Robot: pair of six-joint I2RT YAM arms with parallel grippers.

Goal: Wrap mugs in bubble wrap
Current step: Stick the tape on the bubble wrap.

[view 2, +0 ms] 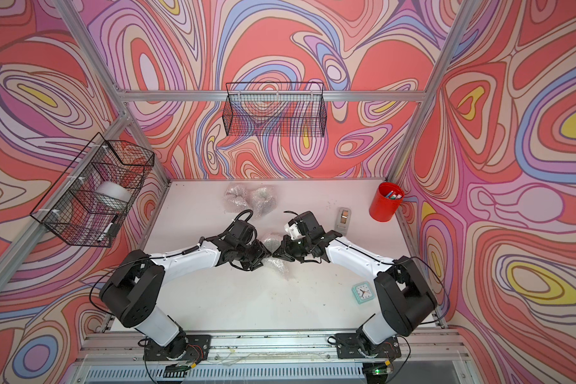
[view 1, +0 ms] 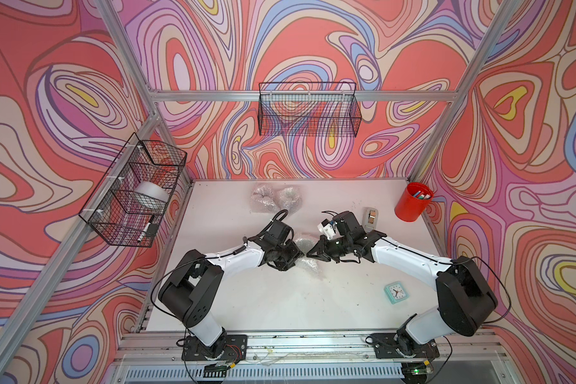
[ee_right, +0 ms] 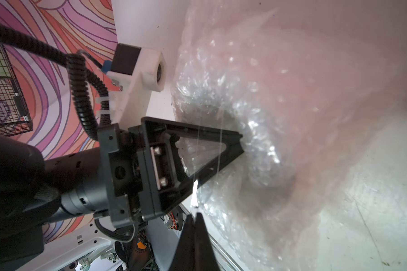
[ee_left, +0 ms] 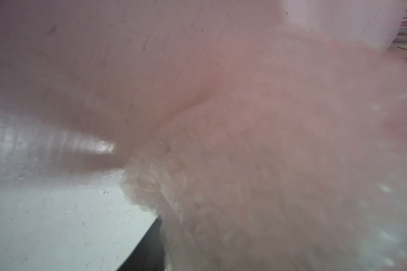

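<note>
A crumpled bundle of bubble wrap lies mid-table between my two grippers. No mug shows bare; whatever is inside the bundle is hidden. My left gripper is sunk into the wrap. Its one visible finger lies tight against the wrap, which fills the left wrist view. My right gripper is shut, tips at the edge of the bundle; nothing shows between them. Two more bubble wrap bundles sit at the back of the table.
At the back right stand a red pen cup and a tape dispenser. A small teal clock lies front right. A wire basket with a white roll hangs on the left frame. Another wire basket hangs on the back rail.
</note>
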